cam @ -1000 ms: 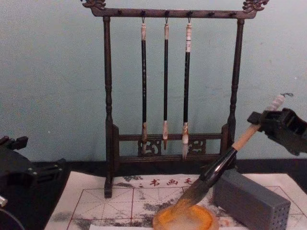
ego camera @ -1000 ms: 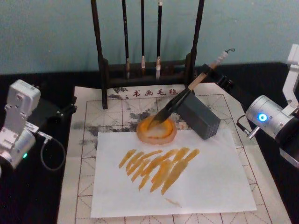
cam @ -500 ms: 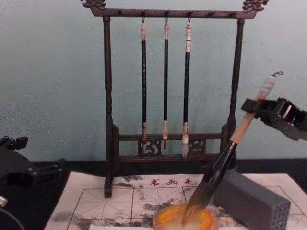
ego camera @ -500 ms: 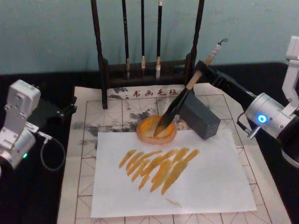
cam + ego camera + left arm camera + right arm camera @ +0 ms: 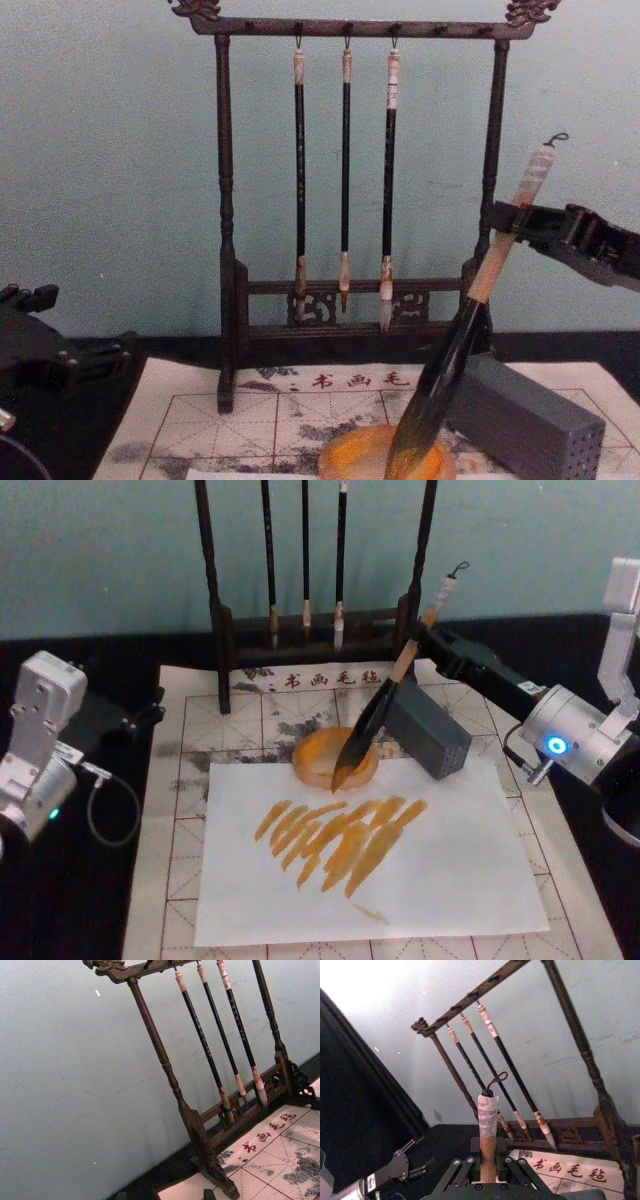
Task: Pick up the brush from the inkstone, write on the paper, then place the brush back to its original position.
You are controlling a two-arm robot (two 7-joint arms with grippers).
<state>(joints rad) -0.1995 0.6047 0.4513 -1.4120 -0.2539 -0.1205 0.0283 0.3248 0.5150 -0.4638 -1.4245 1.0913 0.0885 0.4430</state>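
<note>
Right tool [image 5: 426, 642] clamped on brush [image 5: 380, 708] handle; bristles in orange dish [image 5: 306, 769]. Left tool [image 5: 118, 720] parked left, grip unclear. Risk: loaded tip may drip on paper [image 5: 172, 860], or snag dish rim on lifting.

Brush [image 5: 385, 692]: thick tan handle, black lower section, dark bristles, whitish cap with loop. Steeply tilted, cap up and toward the far right. Right gripper [image 5: 424, 643] is closed on the tan handle. Bristle tip is at the orange dish [image 5: 312, 755]; contact unclear.
Paper [image 5: 172, 865]: off-white, red grid, red characters along far edge, grey smudges. Flat, mid-table [image 5: 70, 900].
</note>
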